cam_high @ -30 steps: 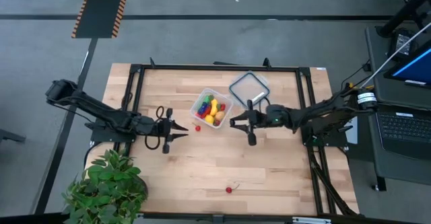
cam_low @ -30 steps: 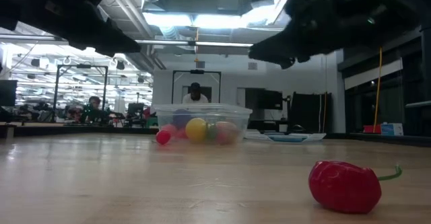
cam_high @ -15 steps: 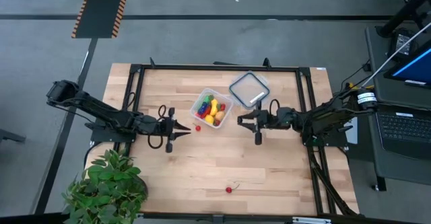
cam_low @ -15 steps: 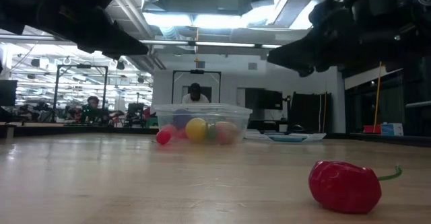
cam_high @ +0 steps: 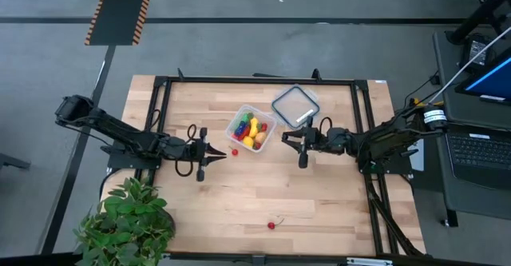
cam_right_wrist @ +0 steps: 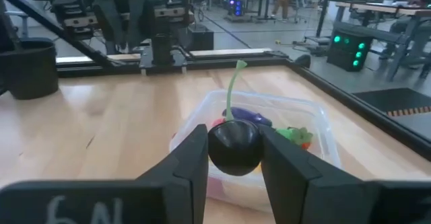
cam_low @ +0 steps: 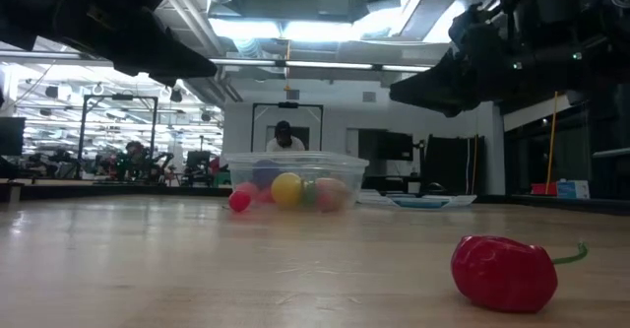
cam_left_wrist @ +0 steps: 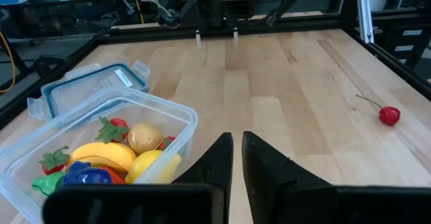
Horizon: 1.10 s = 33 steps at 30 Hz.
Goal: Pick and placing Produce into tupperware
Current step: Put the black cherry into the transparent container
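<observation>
- The right gripper is clamped on a dark round fruit with a long green stem, one piece of the Produce. In the high view this gripper hangs above the table at the tub's 3 o'clock side, near it but not over it.
- The likeliest failure, as a judgement: the fruit is round and smooth, pinched only at its sides, so it could roll or squirt out if the grip loosens before it is above the tupperware, and land on the wooden table.
- A second risk: the tub is light and already holds a heap of Produce; a low approach could catch its rim and push it toward the lid, which lies at the tub's 2 o'clock.
- A release onto the heap could also let the fruit bounce back out.
- The left gripper has its fingers nearly together with nothing between them; it sits at the tub's 8 o'clock, near it.
- A small red piece lies just outside the tub at its 7 o'clock, between the tub and the left gripper.
- A red cherry-like piece with a stem lies well apart at the tub's 6 o'clock, near the table's front edge, and still needs collecting.
</observation>
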Available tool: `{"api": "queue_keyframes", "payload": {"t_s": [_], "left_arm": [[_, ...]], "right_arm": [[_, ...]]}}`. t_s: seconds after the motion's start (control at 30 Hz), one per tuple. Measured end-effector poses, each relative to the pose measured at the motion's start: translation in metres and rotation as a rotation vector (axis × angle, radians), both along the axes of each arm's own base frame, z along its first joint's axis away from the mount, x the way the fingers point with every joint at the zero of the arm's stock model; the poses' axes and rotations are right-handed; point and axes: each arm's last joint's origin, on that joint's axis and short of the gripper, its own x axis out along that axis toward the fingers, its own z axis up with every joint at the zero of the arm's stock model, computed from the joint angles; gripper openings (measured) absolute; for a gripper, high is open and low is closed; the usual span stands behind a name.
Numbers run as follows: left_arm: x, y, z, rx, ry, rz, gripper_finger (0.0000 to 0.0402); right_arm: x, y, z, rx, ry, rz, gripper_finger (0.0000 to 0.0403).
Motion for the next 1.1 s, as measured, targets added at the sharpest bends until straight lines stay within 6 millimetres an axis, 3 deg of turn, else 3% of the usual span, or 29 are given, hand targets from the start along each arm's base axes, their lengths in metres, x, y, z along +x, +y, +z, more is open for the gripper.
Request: {"api": "queue_keyframes", "payload": {"t_s": [0.13,0.33,0.73,0.93,1.1], "left_arm": [[0.000,0.000,0.000,0.000,0.000,0.000,0.0021],[0.000,0.000,0.000,0.000,0.000,0.000,0.0013],[0.000,0.000,0.000,0.001,0.001,0.000,0.0001],[0.000,0.000,0.000,0.001,0.001,0.000,0.0010],[0.000,0.000,0.000,0.001,0.002,0.000,0.0023]], "right_arm": [[0.009,0.000,0.005,-0.025,0.025,0.000,0.0112],[0.037,-0.004,0.020,-0.084,0.195,0.091,0.0112],[0.072,-0.049,0.061,-0.056,0.434,0.363,0.0112],[0.094,-0.071,0.053,-0.007,0.514,0.434,0.0112],[0.123,-0.089,0.043,0.024,0.543,0.497,0.0112]]}}
